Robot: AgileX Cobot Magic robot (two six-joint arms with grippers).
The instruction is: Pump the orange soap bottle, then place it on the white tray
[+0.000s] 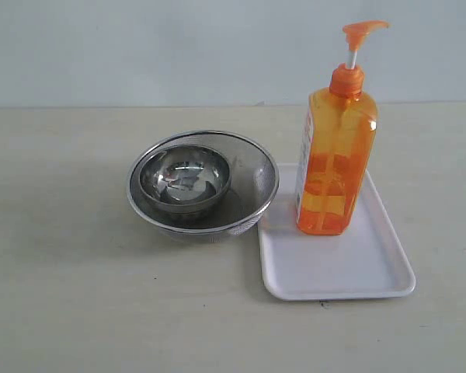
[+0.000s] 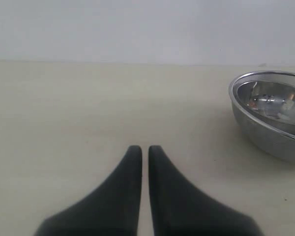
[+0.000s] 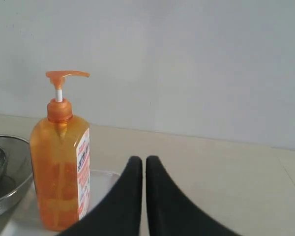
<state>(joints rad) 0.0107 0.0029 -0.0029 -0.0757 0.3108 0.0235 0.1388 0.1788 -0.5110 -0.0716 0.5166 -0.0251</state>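
Note:
The orange soap bottle [image 1: 335,163] stands upright on the white tray [image 1: 349,268], near the tray's back left part, its pump head [image 1: 363,31] raised on the white stem. The right wrist view shows the same bottle [image 3: 59,172] on the tray [image 3: 101,184], with my right gripper [image 3: 140,160] shut, holding nothing, apart from the bottle. My left gripper [image 2: 141,148] is shut and holds nothing, well above bare table. Neither gripper appears in the exterior view.
A steel mesh bowl [image 1: 248,194] with a smaller steel bowl [image 1: 185,179] nested inside stands just left of the tray, touching its edge. The bowl [image 2: 273,118] also appears in the left wrist view. A pale wall runs behind the table.

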